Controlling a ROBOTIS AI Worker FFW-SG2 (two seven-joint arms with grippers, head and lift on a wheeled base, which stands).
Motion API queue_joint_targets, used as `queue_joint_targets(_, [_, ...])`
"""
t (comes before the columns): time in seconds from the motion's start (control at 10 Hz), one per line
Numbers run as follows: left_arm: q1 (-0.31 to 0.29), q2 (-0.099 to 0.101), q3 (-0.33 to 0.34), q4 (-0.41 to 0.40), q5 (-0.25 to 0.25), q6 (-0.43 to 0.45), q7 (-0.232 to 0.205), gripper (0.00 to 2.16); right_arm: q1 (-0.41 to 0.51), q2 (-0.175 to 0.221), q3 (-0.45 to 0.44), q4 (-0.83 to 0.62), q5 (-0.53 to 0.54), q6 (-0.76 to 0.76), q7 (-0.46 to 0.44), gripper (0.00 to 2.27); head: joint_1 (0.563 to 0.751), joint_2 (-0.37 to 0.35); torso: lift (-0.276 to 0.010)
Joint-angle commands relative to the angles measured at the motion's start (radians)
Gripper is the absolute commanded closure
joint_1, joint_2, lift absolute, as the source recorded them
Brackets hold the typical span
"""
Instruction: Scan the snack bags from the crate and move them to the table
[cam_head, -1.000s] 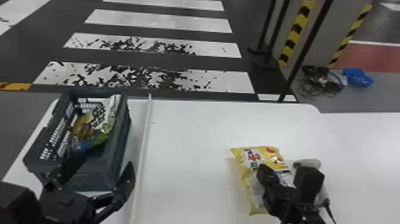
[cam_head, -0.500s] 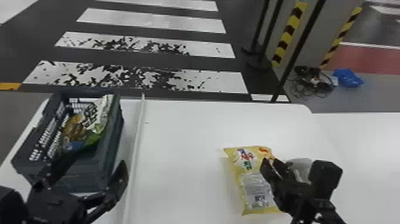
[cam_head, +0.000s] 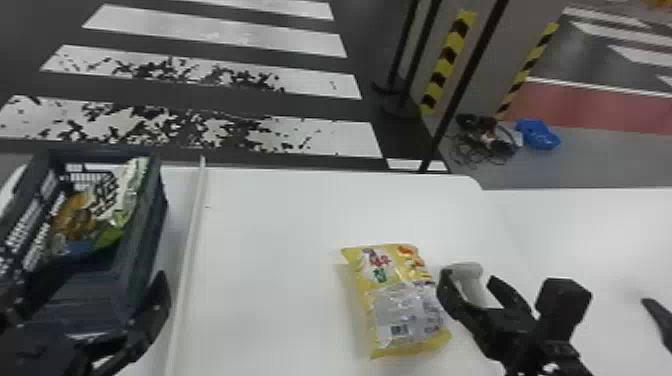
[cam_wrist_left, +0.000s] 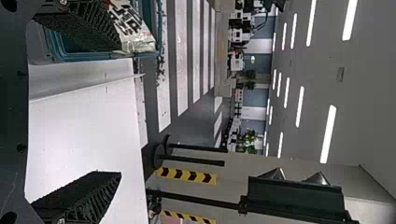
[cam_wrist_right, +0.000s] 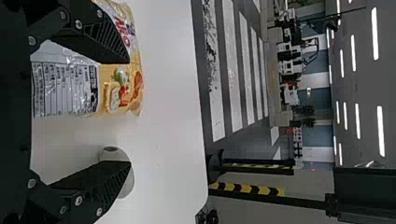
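In the head view, my left gripper (cam_head: 85, 311) stands open at the near end of the dark crate (cam_head: 142, 235). Inside the crate are a white-and-green snack bag (cam_head: 131, 182) and an orange-brown one (cam_head: 75, 215). A yellow snack bag (cam_head: 400, 295) lies flat on the table, its grey label panel facing up. Just right of it is my right gripper (cam_head: 471, 289), open, with the whitish scanner (cam_head: 472, 280) behind its fingers. The left wrist view has my left gripper (cam_wrist_left: 120, 110) with nothing between its fingers. In the right wrist view, one finger of my right gripper (cam_wrist_right: 129, 112) overlaps the yellow bag (cam_wrist_right: 126, 88).
A raised white strip (cam_head: 187, 260) runs along the white table (cam_head: 280, 260) between crate and yellow bag. A dark object (cam_head: 657, 315) is at the right edge. Beyond the table, cables (cam_head: 482, 140) and a blue item (cam_head: 537, 134) lie on the floor by a pillar.
The head view has swung to the right, so the crate sits farther left in it. My right gripper has shifted right, off the yellow bag, which is now uncovered.
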Motion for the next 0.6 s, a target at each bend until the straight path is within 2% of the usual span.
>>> queue_joint_targets(0.0, [-0.001,0.003,0.0,-0.001,0.002,0.0,0.0,0.03,-0.005,-0.01,-0.06,0.044,-0.013,0.009,0.037,0.03,0.695,-0.272,-0.095])
queue_joint_targets(0.2, [-0.003,0.002,-0.002,0.0,0.005,0.0,0.0,0.03,-0.031,-0.036,-0.101,0.116,-0.024,0.024,0.126,0.03,0.695,-0.316,-0.095])
queue_joint_targets(0.5, [0.008,0.0,-0.002,0.006,0.003,0.0,0.0,0.03,-0.079,-0.086,-0.109,0.235,-0.027,0.015,0.276,0.04,0.695,-0.35,-0.095])
